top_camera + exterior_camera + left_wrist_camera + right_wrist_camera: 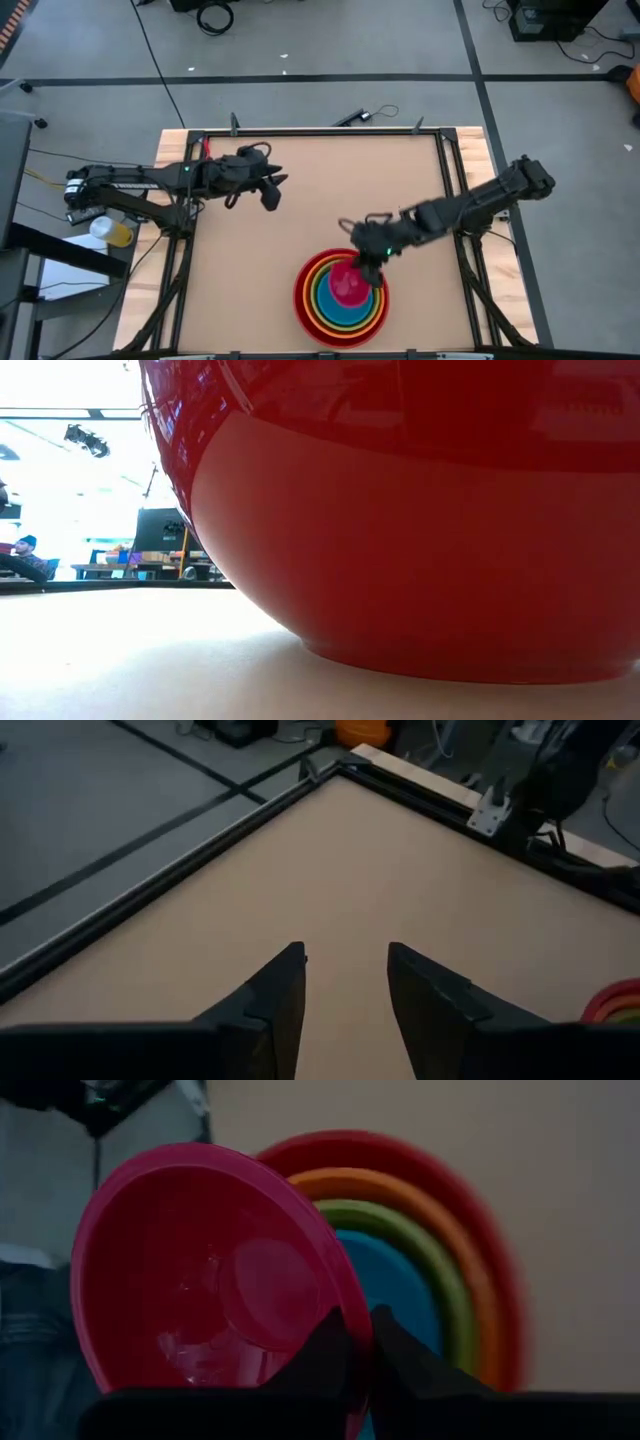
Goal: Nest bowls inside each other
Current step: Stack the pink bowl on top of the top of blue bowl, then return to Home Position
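Four bowls sit nested near the table's front edge: red (302, 300) outermost, then orange (420, 1205), lime green (440, 1270) and blue (400, 1295). The red bowl (420, 540) fills the low view and rests on its base (470, 665). My right gripper (372, 266) is over the stack's far side, shut on the magenta pink bowl (348, 284), which sits tilted over the blue one. My left gripper (272, 192) hangs open over the far left of the board, its fingers (275, 1005) with nothing between them. My right gripper pinches the magenta bowl's rim (335, 1295), one finger (320, 1355) inside the bowl and the other outside. It comes slanting down from the table's far right. The bowl hangs tilted, its hollow turned toward the wrist, over the nested stack; whether it touches the blue bowl I cannot tell.
A dark frame (440, 170) runs round the tan board (380, 880). Bare board lies between the left arm and the bowls. A yellow object (115, 232) sits off the table's left edge. A person (20, 550) is in the room behind.
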